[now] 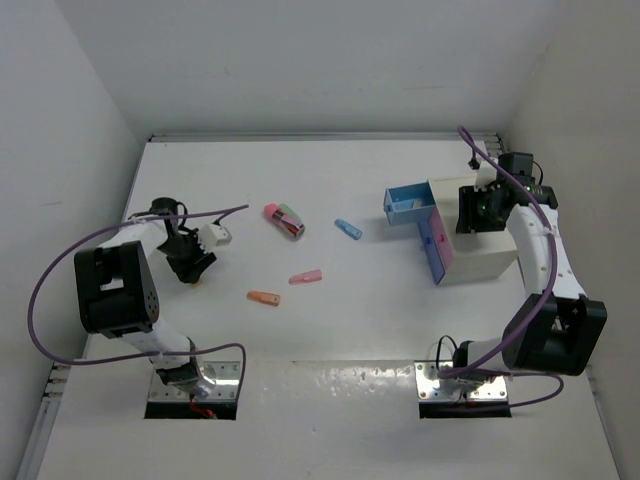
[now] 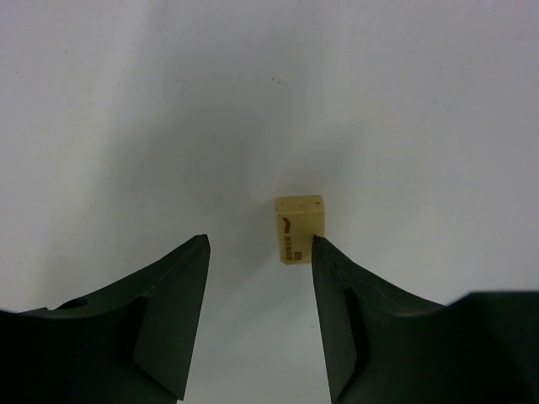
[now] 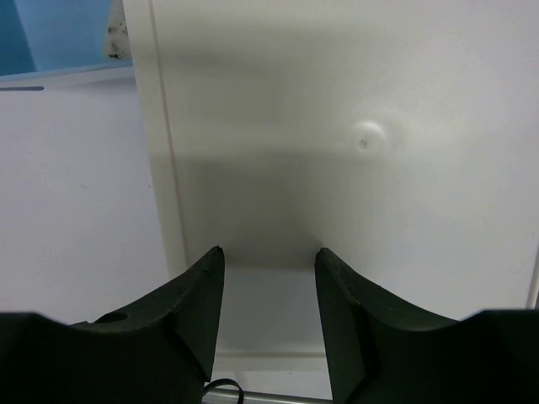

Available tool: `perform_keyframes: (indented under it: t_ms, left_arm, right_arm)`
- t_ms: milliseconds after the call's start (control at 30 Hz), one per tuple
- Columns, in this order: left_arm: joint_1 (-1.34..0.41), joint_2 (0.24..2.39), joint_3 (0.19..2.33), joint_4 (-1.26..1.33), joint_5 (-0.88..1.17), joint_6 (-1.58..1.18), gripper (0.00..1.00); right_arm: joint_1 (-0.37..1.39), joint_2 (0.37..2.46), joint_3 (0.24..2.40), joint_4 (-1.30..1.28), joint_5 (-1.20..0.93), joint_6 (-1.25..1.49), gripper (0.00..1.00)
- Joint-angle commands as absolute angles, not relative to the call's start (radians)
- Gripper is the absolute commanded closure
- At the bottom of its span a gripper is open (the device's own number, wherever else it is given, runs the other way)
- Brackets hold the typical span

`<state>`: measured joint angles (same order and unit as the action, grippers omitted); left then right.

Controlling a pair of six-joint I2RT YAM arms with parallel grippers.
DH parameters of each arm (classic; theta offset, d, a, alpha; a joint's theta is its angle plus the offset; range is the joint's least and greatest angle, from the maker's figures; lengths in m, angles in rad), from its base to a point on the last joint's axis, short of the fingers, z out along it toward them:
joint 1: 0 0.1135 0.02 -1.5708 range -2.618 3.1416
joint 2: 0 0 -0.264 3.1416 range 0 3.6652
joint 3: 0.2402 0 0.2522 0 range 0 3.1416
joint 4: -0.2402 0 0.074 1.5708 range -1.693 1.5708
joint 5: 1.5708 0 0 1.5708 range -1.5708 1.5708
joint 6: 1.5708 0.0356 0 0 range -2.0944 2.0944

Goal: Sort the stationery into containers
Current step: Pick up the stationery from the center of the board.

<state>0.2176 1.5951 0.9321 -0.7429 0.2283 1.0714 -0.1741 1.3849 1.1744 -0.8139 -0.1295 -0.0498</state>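
Observation:
My left gripper (image 1: 192, 265) is open and low over the table at the left. In the left wrist view (image 2: 259, 240) a small yellow piece (image 2: 300, 228) lies just past the right fingertip (image 2: 324, 252), touching it, not between the jaws. A pink, green and red cluster (image 1: 285, 220), a blue piece (image 1: 347, 229), a pink piece (image 1: 306, 277) and an orange piece (image 1: 264, 297) lie mid-table. The blue drawer (image 1: 410, 205) sticks out of the white cabinet (image 1: 485, 255). My right gripper (image 1: 472, 210) is open and empty over the cabinet (image 3: 354, 151).
White walls close in the table on the left, back and right. The cabinet stands at the right beside my right arm. A corner of the blue drawer (image 3: 59, 34) shows at the top left of the right wrist view.

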Motion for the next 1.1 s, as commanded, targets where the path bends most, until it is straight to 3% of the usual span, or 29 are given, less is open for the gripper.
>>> perform_keyframes:
  t_ms: [0,433,533,700,867,1067]
  left_arm:
    - [0.221,1.597,0.924,-0.733,0.235,1.077,0.42]
    - [0.233,1.595,0.825,-0.715,0.256,1.063,0.46]
    - [0.233,1.594,0.819,-0.695,0.258,1.051,0.52]
    - [0.221,1.595,0.865,-0.715,0.294,1.043,0.82]
    - [0.106,1.566,1.076,-0.779,0.442,0.945,0.94]
    - [-0.21,1.677,1.498,-0.713,0.529,0.634,0.97]
  right_arm:
    - [-0.17,1.388,1.166,-0.851,-0.112,-0.055,0.53]
    - [-0.178,1.396,1.154,-0.842,-0.112,-0.058,0.53]
    - [-0.178,1.396,1.147,-0.839,-0.114,-0.054,0.53]
    - [-0.179,1.391,1.147,-0.838,-0.114,-0.055,0.53]
    - [-0.181,1.393,1.147,-0.833,-0.121,-0.049,0.53]
    - [-0.181,1.41,1.155,-0.827,-0.13,-0.034,0.53]
